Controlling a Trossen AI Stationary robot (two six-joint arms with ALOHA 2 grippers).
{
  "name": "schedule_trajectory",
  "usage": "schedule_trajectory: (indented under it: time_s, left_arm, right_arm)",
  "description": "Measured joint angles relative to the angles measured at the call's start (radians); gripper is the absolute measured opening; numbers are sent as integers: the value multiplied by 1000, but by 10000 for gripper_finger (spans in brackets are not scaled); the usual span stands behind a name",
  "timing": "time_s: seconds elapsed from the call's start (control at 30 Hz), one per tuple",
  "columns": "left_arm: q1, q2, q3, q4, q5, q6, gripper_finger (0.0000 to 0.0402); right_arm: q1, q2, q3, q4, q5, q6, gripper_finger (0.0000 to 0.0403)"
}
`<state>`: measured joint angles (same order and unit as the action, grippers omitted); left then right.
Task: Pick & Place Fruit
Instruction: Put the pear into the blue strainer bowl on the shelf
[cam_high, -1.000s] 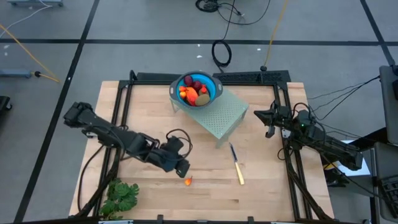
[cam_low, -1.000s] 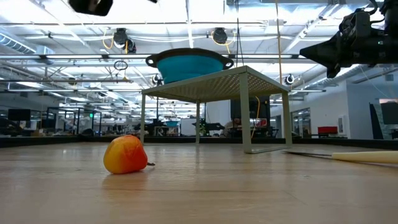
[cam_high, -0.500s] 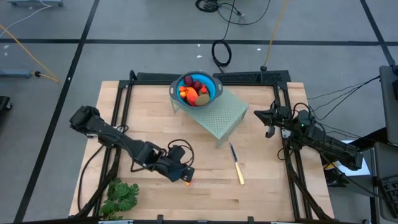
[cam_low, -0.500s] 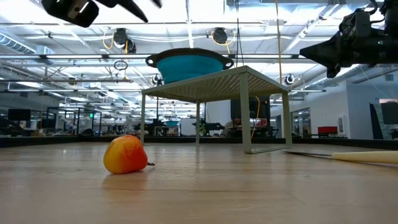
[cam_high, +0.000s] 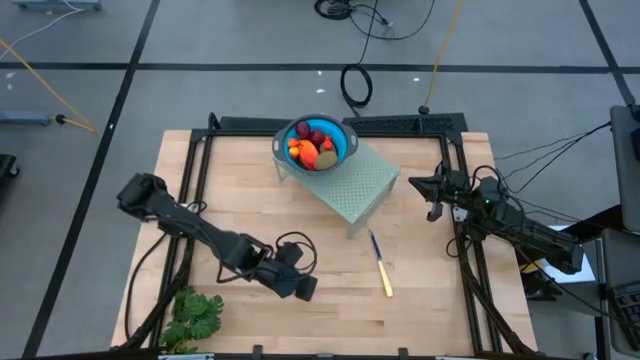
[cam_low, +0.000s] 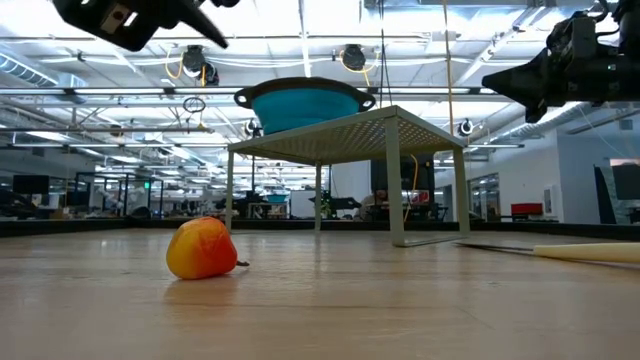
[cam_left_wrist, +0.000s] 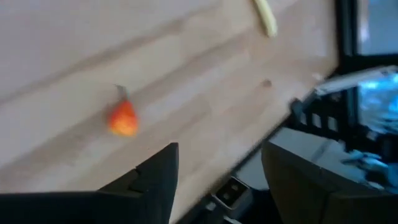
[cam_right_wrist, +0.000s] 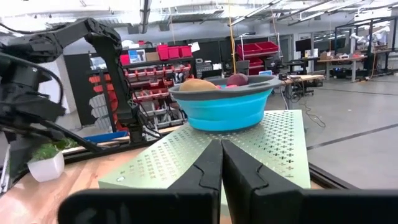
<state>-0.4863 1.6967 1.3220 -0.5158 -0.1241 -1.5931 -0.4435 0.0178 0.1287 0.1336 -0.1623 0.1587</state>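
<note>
A small orange-red fruit (cam_low: 203, 249) lies on the wooden table (cam_high: 420, 300) near its front edge, and also shows in the left wrist view (cam_left_wrist: 123, 118). My left gripper (cam_high: 304, 288) hangs above it, open and slanting down, and hides it in the high view. Its two fingers (cam_left_wrist: 158, 177) hold nothing. The fruit lies ahead of the fingers, apart from them. A blue bowl (cam_high: 318, 142) with several red, orange and olive fruits stands on a pale green perforated stand (cam_high: 355, 185). My right gripper (cam_high: 436, 196) waits shut at the table's right edge.
A yellow-handled knife (cam_high: 381, 264) lies to the right of the fruit, near the stand's front corner. A leafy green bunch (cam_high: 194, 316) lies at the near left corner. Black frame rails (cam_high: 196, 170) run along the table's left, right and far sides.
My left gripper has moved down and toward the table's near edge, over the orange-red fruit. It has rolled about its own axis and its fingers have opened. The fruit has stayed where it was.
</note>
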Motion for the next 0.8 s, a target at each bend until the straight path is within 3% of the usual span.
schedule_trajectory:
  time_s: [0.43,0.8]
  left_arm:
    - [-4,65,0,52,75,14,198]
    - [-1,120,0,-66,94,17,184]
  right_arm:
    - [0,0,0,19,-1,-14,0]
    - [0,0,0,20,-26,-9,0]
